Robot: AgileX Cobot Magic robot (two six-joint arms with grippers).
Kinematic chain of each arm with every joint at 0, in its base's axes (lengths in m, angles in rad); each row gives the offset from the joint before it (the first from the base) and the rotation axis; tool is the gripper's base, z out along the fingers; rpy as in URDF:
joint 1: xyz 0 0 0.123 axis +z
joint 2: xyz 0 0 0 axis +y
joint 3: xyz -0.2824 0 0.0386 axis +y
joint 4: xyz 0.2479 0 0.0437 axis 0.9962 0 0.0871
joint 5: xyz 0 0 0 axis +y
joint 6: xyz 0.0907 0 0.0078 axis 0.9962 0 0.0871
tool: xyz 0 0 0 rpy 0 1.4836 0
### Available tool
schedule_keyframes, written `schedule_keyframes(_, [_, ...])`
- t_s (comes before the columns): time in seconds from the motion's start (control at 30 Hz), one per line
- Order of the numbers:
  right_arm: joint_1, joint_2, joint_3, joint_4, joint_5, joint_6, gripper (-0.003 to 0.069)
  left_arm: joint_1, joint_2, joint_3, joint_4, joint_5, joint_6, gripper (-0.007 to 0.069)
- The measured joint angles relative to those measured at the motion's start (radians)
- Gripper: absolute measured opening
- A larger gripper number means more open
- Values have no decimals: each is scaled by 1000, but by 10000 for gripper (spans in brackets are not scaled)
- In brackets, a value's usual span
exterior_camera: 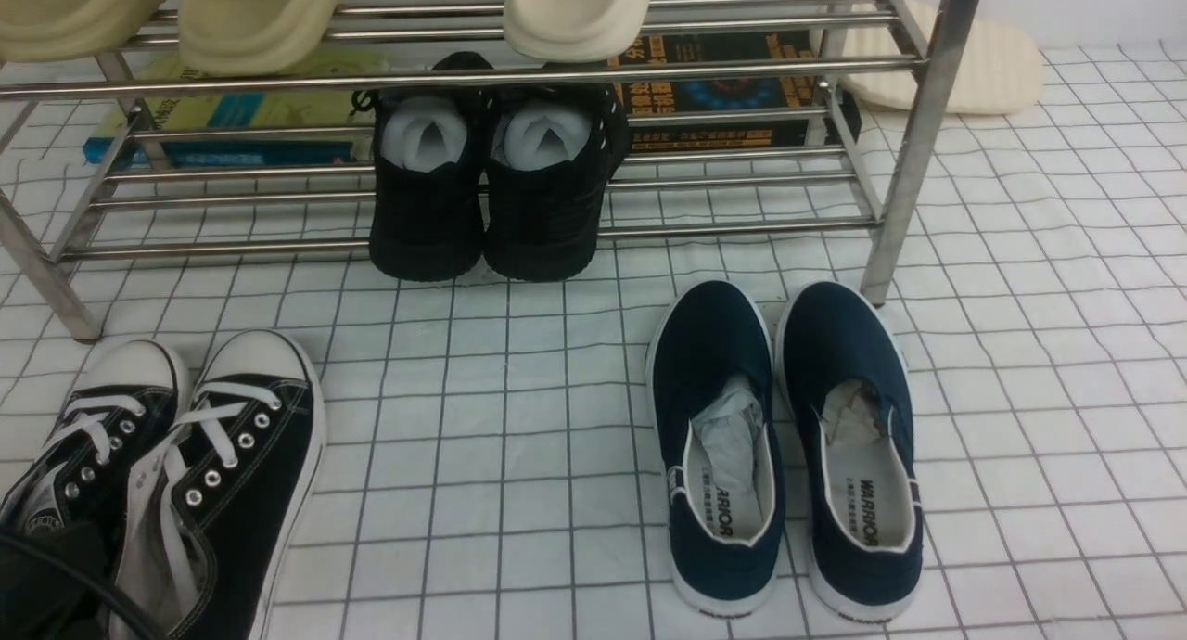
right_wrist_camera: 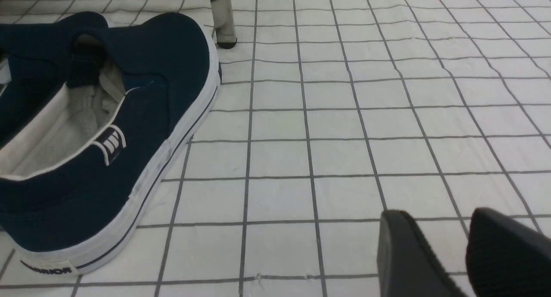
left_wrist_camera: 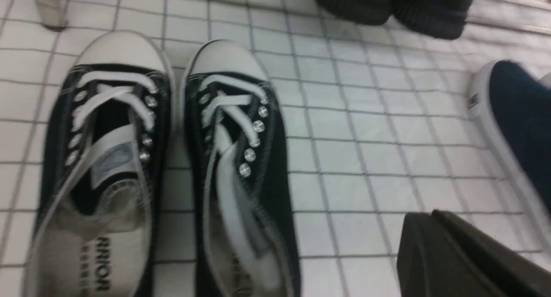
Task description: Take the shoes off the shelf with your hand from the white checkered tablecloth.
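the left claw [left_wrist_camera: 424,219] is hovering closed and empty, likely having released the sneakers [left_wrist_camera: 168,159]. they are sitting side by side near the cloth's [exterior_camera: 445,492] left edge, probably for neatness. the right claw [right_wrist_camera: 434,228] is holding nothing, its fingers standing slightly apart.

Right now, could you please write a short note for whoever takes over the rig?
Left gripper: shut, nothing held, near the black canvas sneakers with white laces.
Right gripper: fingers slightly apart, holding nothing, over the white checkered tablecloth.
Done: the sneakers stand on the cloth, in front of the silver metal rack, off its tiers.
Left: apparently just withdrawing the arms, if only the sneakers were wanted.
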Motion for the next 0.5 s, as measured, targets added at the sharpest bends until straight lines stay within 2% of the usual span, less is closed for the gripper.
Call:
schedule_keyframes(0.27, [0,0,0,0,0,0,239,0,-1,23,17,-38,13,16])
schedule_keyframes(0.4, [0,0,0,0,0,0,239,25,-25,112,-53,-214,137,20])
schedule_keyframes(0.5, [0,0,0,0,0,0,239,84,-60,173,-125,-305,169,22])
